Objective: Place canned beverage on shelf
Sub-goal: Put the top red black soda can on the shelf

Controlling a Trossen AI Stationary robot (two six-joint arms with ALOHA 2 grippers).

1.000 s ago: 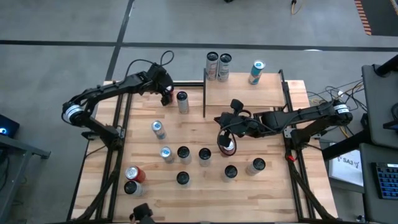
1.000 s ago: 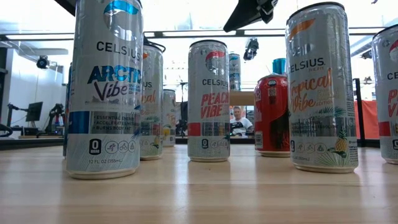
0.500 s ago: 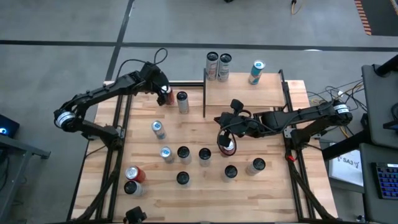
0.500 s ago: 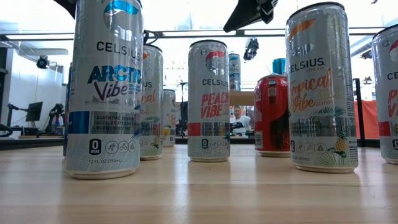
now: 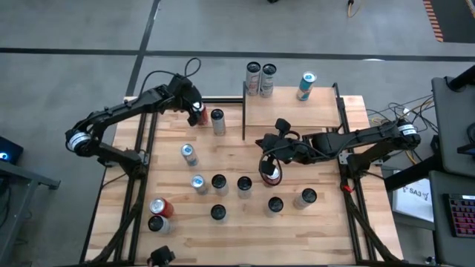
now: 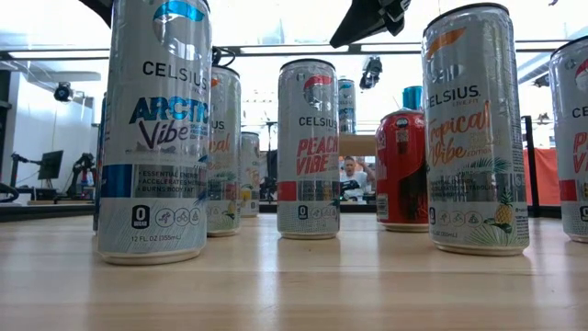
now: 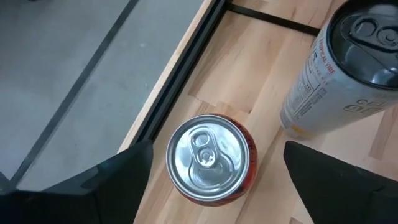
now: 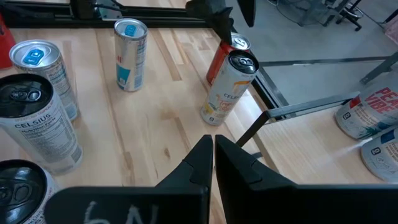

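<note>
Table from above: plank table (image 5: pixel 223 230) on a grey floor; the shelf (image 5: pixel 293 111) sits at its far edge with three cans already on its far rim.
Left gripper (image 5: pixel 194 113): fingers apart, over a red can (image 5: pixel 199 116) at the far left.
Right gripper (image 5: pixel 270 165): fingers together, empty, mid-table.
Table level: cans crowd the front; a person shows far behind.
Left wrist: red can (image 7: pixel 208 160) sits between the spread fingers (image 7: pixel 121 177), just beside a tall silver can (image 7: pixel 339 68).
Risk: closing off-centre could tip the can or knock its neighbour.
</note>
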